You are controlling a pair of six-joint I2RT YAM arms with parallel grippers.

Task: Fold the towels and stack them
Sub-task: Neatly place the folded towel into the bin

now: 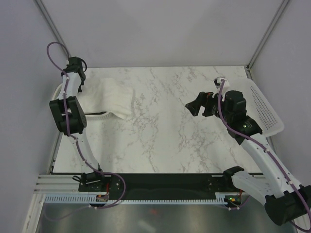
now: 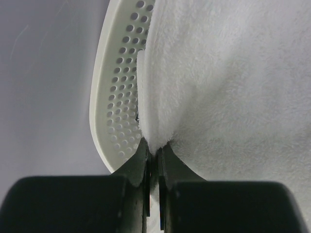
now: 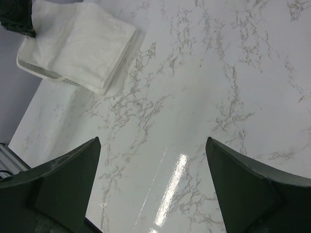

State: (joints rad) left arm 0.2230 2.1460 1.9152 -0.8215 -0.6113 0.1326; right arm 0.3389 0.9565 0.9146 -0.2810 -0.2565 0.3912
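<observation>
— Where is the towel?
— The white towel (image 1: pixel 115 97) spills from the basket (image 2: pixel 114 97) at the table's (image 1: pixel 170 141) left edge. My left gripper (image 2: pixel 154 151) pinches its edge; my right gripper (image 3: pixel 151 145) hangs spread, holding nothing.
— How will it handle?
— Soft, floppy, probably draggy. I'd grab 1 more corner.

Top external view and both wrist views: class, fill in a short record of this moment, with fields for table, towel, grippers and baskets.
table: white marble-patterned tabletop
towel: large white terry towel, draped from the white perforated plastic basket at left onto the tabletop
left gripper: shut on a fold of the towel
right gripper: open, holding nothing, above the tabletop
baskets: one under the towel at left; second white basket at the right edge
other towels: none in view
</observation>
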